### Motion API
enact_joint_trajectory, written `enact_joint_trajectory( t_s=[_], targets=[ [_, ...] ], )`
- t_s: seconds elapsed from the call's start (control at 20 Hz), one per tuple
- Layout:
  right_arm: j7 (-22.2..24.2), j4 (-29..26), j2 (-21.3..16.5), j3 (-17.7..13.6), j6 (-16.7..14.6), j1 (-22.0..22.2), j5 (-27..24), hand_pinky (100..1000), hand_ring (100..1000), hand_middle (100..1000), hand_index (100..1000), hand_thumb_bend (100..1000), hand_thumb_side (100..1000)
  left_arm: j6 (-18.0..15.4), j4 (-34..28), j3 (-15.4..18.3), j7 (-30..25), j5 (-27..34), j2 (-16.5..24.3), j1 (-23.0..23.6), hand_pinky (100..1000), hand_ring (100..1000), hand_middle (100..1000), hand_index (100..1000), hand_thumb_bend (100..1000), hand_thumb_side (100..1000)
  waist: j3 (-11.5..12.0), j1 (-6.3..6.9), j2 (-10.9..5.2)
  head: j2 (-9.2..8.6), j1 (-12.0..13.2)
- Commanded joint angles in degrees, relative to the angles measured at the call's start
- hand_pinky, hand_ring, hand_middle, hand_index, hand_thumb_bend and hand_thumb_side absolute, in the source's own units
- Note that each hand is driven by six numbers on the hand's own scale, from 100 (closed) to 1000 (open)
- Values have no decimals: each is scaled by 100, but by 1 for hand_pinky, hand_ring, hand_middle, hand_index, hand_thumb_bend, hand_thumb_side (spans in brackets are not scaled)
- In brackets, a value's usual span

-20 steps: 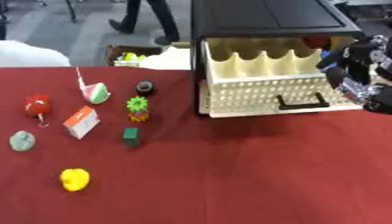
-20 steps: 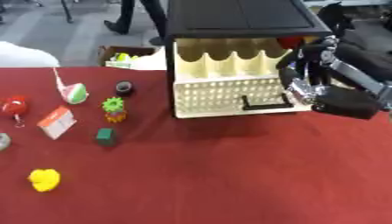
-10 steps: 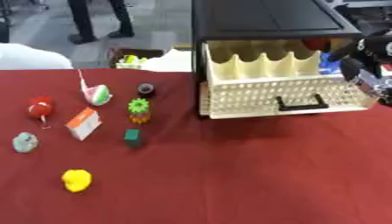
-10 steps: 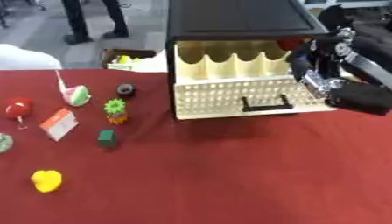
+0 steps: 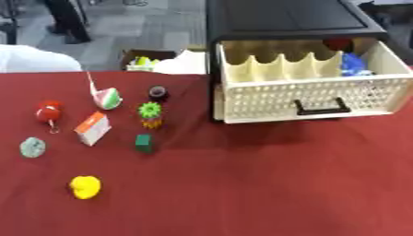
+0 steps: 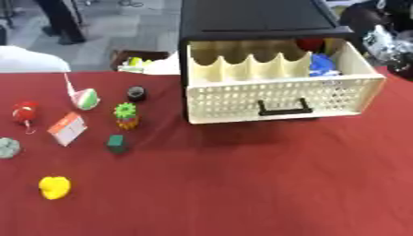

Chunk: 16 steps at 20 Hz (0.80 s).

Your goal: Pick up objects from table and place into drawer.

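Note:
The cream perforated drawer [image 5: 274, 99] stands pulled out of the black cabinet [image 5: 282, 18], its black handle [image 5: 322, 107] facing me. In the drawer's right end lie a blue thing [image 5: 353, 64] and a red thing [image 5: 339, 44]. On the red table [image 5: 242, 184] to the left lie a red ball [image 5: 48, 111], a white and green cone [image 5: 105, 96], a small black cylinder [image 5: 158, 92], a green spiky toy [image 5: 149, 113], an orange and white box [image 5: 93, 128], a green cube [image 5: 144, 143], a grey-green lump [image 5: 32, 147] and a yellow thing [image 5: 85, 186]. My right hand [image 6: 386, 39] shows blurred beyond the drawer's right corner.
Behind the table's far edge stand a cardboard box [image 5: 141, 60] with yellow-green things and a white rounded thing [image 5: 28, 60]. Bare red cloth spreads across the front half of the table.
My right hand has drawn back from the drawer's right side toward the upper right. The blue thing now shows in the drawer. The table objects have not moved.

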Motion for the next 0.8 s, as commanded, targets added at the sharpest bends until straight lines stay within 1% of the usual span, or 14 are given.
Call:
enact_joint_trajectory(
  t_s=[0.05, 0.2, 0.25, 0.3, 0.35, 0.4, 0.45, 0.5, 0.55, 0.6, 0.7, 0.8],
  targets=[
    [-303, -29, 34, -215, -138, -45, -321, 337, 386, 421, 732, 100, 1000, -3, -104, 53, 31, -11, 117, -43, 476, 581, 617, 752, 100, 816, -11, 8, -105, 53, 71],
    [-575, -29, 238, -274, -390, 2, -593, 365, 409, 434, 734, 100, 1000, -3, -104, 55, 43, -9, 123, -52, 475, 581, 618, 753, 100, 815, -20, 32, -86, 51, 99],
    [-670, -29, 304, -285, -482, 26, -688, 411, 445, 456, 739, 100, 1000, -3, -104, 54, 44, -10, 133, -58, 475, 581, 618, 753, 100, 813, -19, 41, -79, 55, 103],
    [-761, -29, 375, -291, -573, 47, -779, 418, 451, 459, 740, 100, 1000, -4, -104, 53, 45, -11, 148, -64, 475, 581, 618, 753, 100, 812, -18, 48, -73, 57, 106],
    [-852, -29, 448, -288, -663, 68, -870, 476, 489, 484, 746, 100, 1000, -6, -104, 54, 47, -15, 170, -74, 475, 581, 618, 753, 100, 809, -15, 58, -67, 58, 112],
    [-947, -29, 511, -271, -758, 90, -965, 484, 493, 487, 746, 100, 1000, -9, -104, 55, 50, -20, 193, -85, 475, 581, 618, 753, 100, 808, -12, 66, -61, 61, 118],
    [-1283, -29, 527, -209, -945, 149, -1210, 522, 514, 504, 744, 100, 1000, -8, -104, 55, 51, -27, 224, -99, 474, 581, 619, 754, 100, 805, -6, 73, -53, 66, 126],
    [-1706, -29, 514, -104, -1182, 232, -1463, 526, 516, 505, 744, 100, 1000, 1, -104, 52, 48, -34, 258, -114, 474, 581, 619, 754, 100, 805, 4, 78, -45, 71, 128],
    [-2015, -29, 530, -10, -1384, 303, -1622, 554, 526, 513, 743, 100, 1000, 19, -104, 48, 42, -47, 302, -130, 471, 581, 619, 755, 100, 798, 12, 85, -39, 79, 127],
    [-2222, -29, 570, 58, -1561, 358, -1709, 563, 529, 515, 742, 100, 1000, 40, -104, 47, 36, -65, 355, -145, 471, 580, 619, 756, 100, 795, 18, 92, -34, 85, 125],
    [-2442, -29, 674, 136, -1815, 445, -1772, 579, 532, 517, 738, 100, 1000, 85, -104, 57, 35, -117, 492, -173, 469, 580, 619, 759, 100, 783, 24, 106, -26, 88, 127],
    [-2549, -29, 787, 180, -2024, 515, -1781, 601, 540, 521, 731, 100, 1000, 141, -104, 79, 38, -211, 680, -210, 468, 579, 620, 762, 100, 764, 25, 120, -18, 75, 125]
  ],
)
